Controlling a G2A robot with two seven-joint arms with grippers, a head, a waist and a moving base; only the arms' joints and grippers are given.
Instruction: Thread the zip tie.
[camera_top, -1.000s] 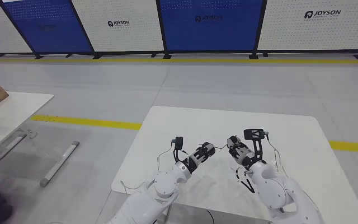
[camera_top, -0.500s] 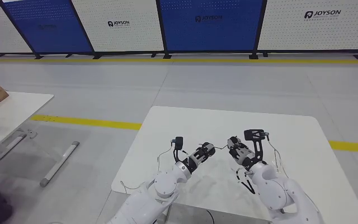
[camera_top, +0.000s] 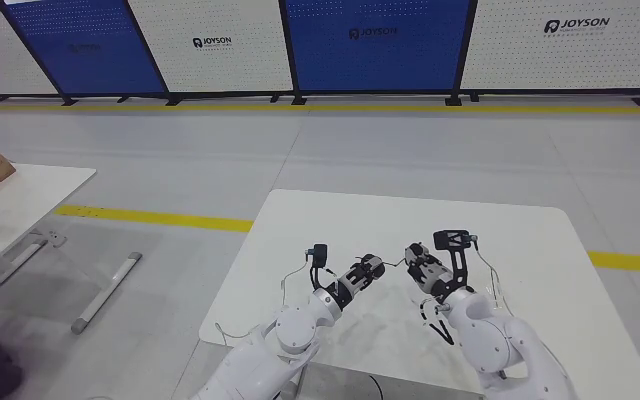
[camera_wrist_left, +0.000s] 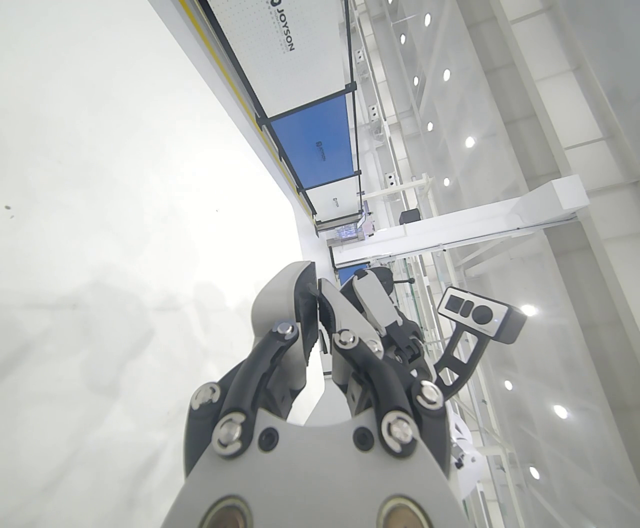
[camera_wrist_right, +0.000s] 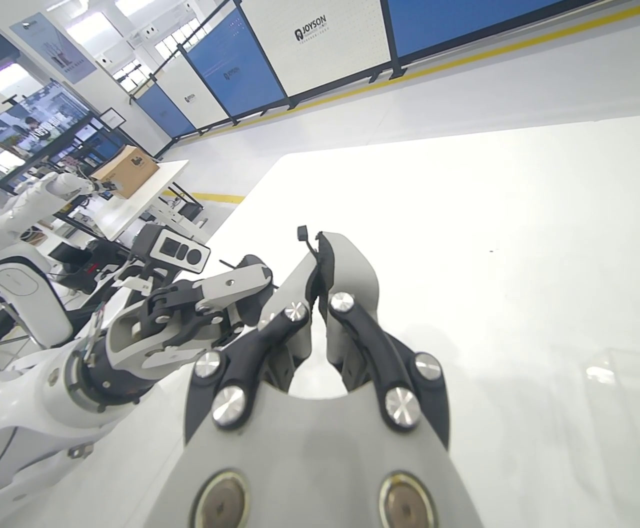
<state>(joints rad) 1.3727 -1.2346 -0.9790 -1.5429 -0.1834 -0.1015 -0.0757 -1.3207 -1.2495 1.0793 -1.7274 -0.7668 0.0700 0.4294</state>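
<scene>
Tie (camera_wrist_right: 302, 233): held in the air over the near middle of the table (camera_top: 520, 230), stretched between the two grippers. Its square locking end pokes out just past the right fingertips.
Right gripper (camera_wrist_right: 319, 246): pressed shut on the strap just behind the locking end. This probably keeps the eye exposed and steady as the target.
Left gripper (camera_wrist_left: 315, 289): fingers squeezed together on something thin and dark at their tips, apparently the tie's strap. From the right wrist, a short tail shows beyond them.
Placement: the grippers face each other tip to tip, left one on the left, right one on the right, close but apart. Lifting the tie off the table likely leaves room to bend it.
Stage: the tail is not yet in the eye, so threading looks undone.
Next need: curl the tail round to meet the small eye squarely.
Risk: the thin strap could twist or slip in the pinch.
</scene>
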